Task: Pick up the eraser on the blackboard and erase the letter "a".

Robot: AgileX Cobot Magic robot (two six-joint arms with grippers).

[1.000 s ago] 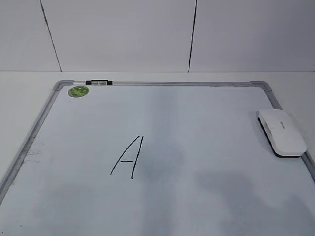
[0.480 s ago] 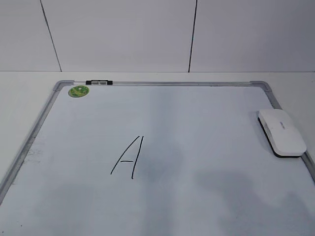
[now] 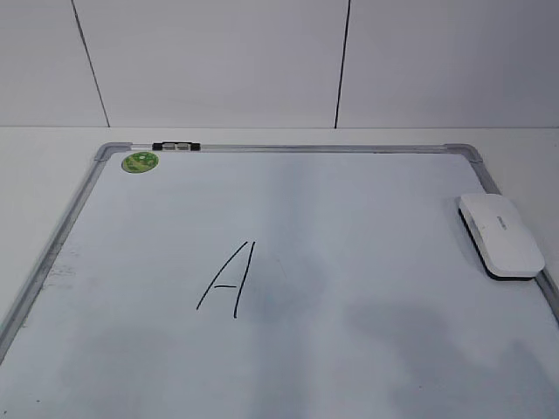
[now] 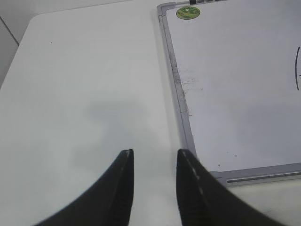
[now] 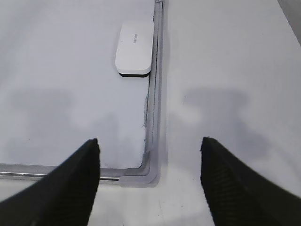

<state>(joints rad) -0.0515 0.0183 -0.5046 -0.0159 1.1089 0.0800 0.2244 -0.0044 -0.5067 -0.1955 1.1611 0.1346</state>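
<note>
The blackboard (image 3: 376, 218) is a white board in a grey frame, lying flat on the table. The white eraser (image 3: 500, 236) rests on it against the right frame, and the right wrist view shows the eraser (image 5: 135, 48) well ahead of the fingers. A large capital "A" (image 3: 229, 278) is drawn mid-board; it is the letter "a" to erase. My right gripper (image 5: 149, 141) hangs open and empty above the board's near right corner (image 5: 141, 176). My left gripper (image 4: 155, 153) is open and empty over bare table, just left of the board's frame (image 4: 181, 101). Neither arm appears in the exterior view.
A round green sticker (image 3: 140, 161) marks the board's far left corner, with a black clip (image 3: 175, 146) on the top frame. Marker smudges (image 4: 190, 82) sit along the left edge. White table (image 4: 84, 84) extends left and right (image 5: 225, 70) of the board, with a tiled wall behind.
The grey shading on the board just right of the capital "A" has lightened slightly. The eraser and board have not moved.
</note>
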